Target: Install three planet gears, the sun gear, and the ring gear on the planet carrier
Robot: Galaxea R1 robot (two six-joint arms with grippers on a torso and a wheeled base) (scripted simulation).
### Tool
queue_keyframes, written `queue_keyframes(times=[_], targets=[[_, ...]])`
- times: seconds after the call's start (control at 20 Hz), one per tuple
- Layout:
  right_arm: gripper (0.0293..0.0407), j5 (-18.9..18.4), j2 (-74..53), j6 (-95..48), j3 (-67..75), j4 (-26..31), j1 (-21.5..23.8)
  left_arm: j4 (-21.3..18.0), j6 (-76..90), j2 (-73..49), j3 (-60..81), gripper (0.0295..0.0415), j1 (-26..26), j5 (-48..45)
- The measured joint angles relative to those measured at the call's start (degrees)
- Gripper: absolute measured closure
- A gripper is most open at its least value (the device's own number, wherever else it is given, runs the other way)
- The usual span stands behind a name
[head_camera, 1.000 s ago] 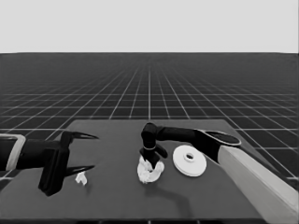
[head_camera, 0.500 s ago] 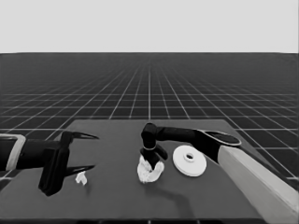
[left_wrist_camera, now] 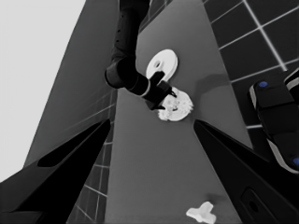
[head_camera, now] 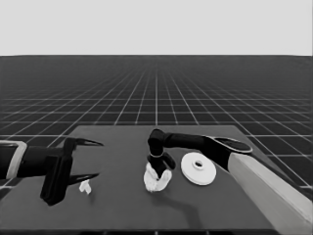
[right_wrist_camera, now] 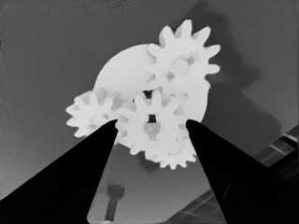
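Four gears sit on the smaller round part [right_wrist_camera: 135,84], as the right wrist view shows: one gear [right_wrist_camera: 183,63] at its far rim, one [right_wrist_camera: 93,119] at the side, one [right_wrist_camera: 173,156] mostly hidden underneath, and the middle gear [right_wrist_camera: 152,123] between the right gripper's [right_wrist_camera: 152,128] two fingers. The fingers stand on either side of that middle gear, their tips at its teeth, so the gripper appears to be pinching it; whether it is seated on the hole or held just above cannot be made out from this angle. The grip from straight overhead suits the job, since a centre gear has to drop between the three outer ones with teeth meshing.

In the head view the right gripper [head_camera: 159,169] hangs over the white cluster near the middle of the table [head_camera: 117,205], and the arm covers much of the stack, so the gears cannot be counted there. The larger round part [head_camera: 198,169] lies flat just beside the cluster, apart from it, within easy reach for going on last.

The left gripper [head_camera: 90,159] waits over the table's left end, fingers spread wide and holding nothing. The thin white piece [head_camera: 85,186] lies on the table below its lower finger, not gripped. The left wrist view shows that piece [left_wrist_camera: 201,212] cut off near the picture's edge.
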Motion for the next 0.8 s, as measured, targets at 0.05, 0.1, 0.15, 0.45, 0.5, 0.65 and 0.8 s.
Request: queue_keyframes(times=[0.05, 0.1, 0.15, 0.45, 0.5, 0.65, 0.8], targets=[[0.036, 0.0, 0.0, 0.36, 0.0, 0.0, -0.01, 0.0, 0.0, 0.0, 0.0, 0.0326, 0.0, 0.0], [0.033, 0.0, 0.0, 0.57, -0.01, 0.0, -0.01, 0.0, 0.0, 0.0, 0.0, 0.0326, 0.0, 0.0], [0.032, 0.01, 0.0, 0.69, -0.01, 0.0, -0.02, 0.0, 0.0, 0.0, 0.0, 0.0326, 0.0, 0.0], [0.0315, 0.01, 0.0, 0.86, -0.01, 0.0, -0.02, 0.0, 0.0, 0.0, 0.0, 0.0326, 0.0, 0.0], [0.0315, 0.01, 0.0, 0.86, -0.01, 0.0, -0.02, 0.0, 0.0, 0.0, 0.0, 0.0326, 0.0, 0.0], [0.0312, -2.2, -0.77, -44.27, 3.7, 5.07, 6.22, 0.0, 0.0, 0.0, 0.0, 0.0326, 0.0, 0.0], [0.0315, -2.19, -0.89, -54.04, 4.07, 6.33, 7.56, 0.0, 0.0, 0.0, 0.0, 0.0326, 0.0, 0.0]])
